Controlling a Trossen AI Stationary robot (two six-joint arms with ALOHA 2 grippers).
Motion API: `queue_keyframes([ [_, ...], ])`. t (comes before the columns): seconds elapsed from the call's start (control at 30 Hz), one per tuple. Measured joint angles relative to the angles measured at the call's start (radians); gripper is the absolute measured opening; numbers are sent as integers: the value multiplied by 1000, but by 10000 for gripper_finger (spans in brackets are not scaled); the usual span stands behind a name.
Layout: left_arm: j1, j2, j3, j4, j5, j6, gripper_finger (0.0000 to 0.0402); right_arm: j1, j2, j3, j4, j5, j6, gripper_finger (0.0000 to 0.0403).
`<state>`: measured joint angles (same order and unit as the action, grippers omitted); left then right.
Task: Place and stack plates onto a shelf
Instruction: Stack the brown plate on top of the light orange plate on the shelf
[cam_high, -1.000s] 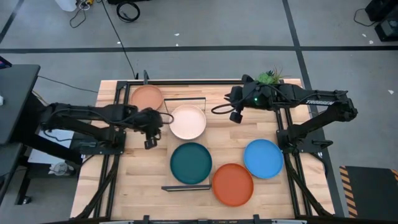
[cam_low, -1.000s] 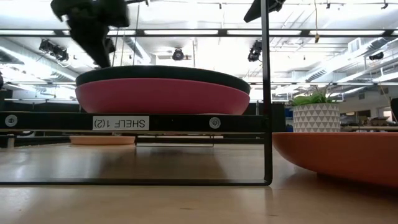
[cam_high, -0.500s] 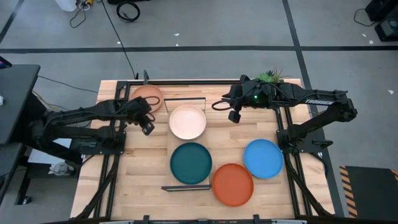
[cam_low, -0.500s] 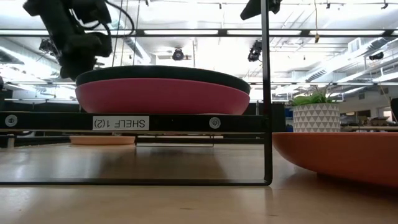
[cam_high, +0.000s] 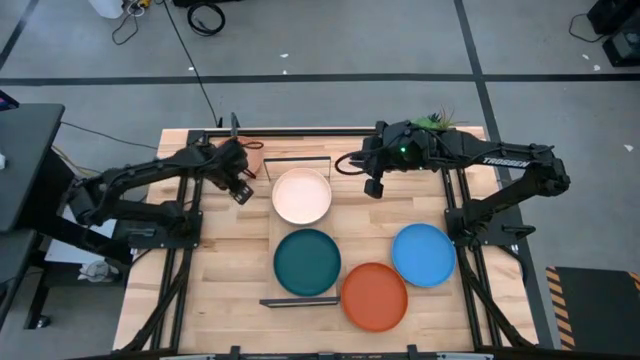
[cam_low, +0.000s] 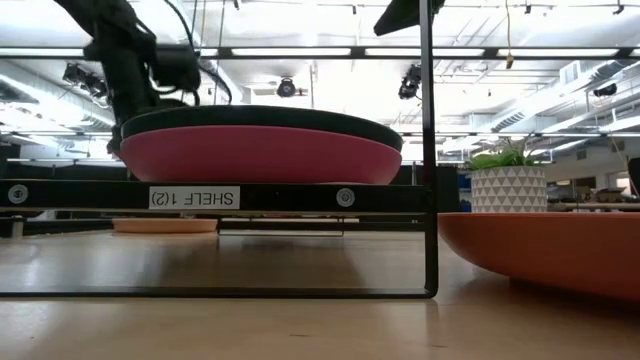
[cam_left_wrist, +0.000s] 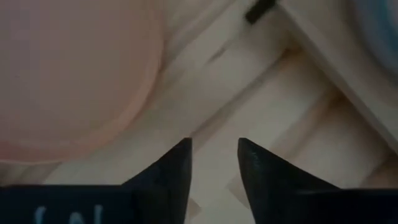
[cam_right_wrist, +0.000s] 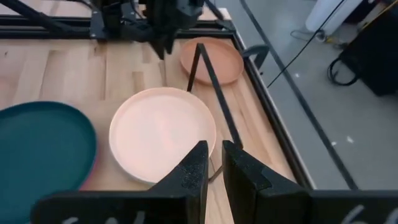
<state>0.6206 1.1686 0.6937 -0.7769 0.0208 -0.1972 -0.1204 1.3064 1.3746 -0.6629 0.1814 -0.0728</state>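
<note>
A pale peach plate (cam_high: 302, 196) and a dark teal plate (cam_high: 307, 262) lie on the shelf (cam_low: 80, 195). In the low view the teal plate rests on a magenta plate (cam_low: 250, 155). A terracotta plate (cam_right_wrist: 211, 59) lies flat on the table at the far left, partly under my left arm. My left gripper (cam_high: 241, 192) hovers open just beside that plate's rim (cam_left_wrist: 152, 81), over bare wood, with nothing between its fingers. My right gripper (cam_high: 373, 186) hangs right of the peach plate, its fingers a narrow gap apart and empty.
A bright blue plate (cam_high: 423, 254) and a red-orange plate (cam_high: 374, 296) lie on the table to the right of the shelf. A potted plant (cam_high: 432, 123) stands at the far right. The shelf's black upright frame (cam_right_wrist: 214, 106) rises between the peach and terracotta plates.
My left gripper has moved from beside the peach plate toward the table's far edge and now stands next to the terracotta plate. The plates have kept their places.
</note>
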Motion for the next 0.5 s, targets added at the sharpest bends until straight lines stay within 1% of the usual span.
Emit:
queue_keyframes([
  [0.13,25,62,0,47,-11,35,157,2,0,0,-12,-1,19,52],
  [0.27,27,111,0,84,-97,96,172,2,0,0,-12,-2,27,52],
  [0.33,27,131,0,84,-117,130,180,3,0,0,-12,-3,48,52],
  [0.5,27,175,0,89,-117,236,189,3,0,0,-12,-15,95,52],
])
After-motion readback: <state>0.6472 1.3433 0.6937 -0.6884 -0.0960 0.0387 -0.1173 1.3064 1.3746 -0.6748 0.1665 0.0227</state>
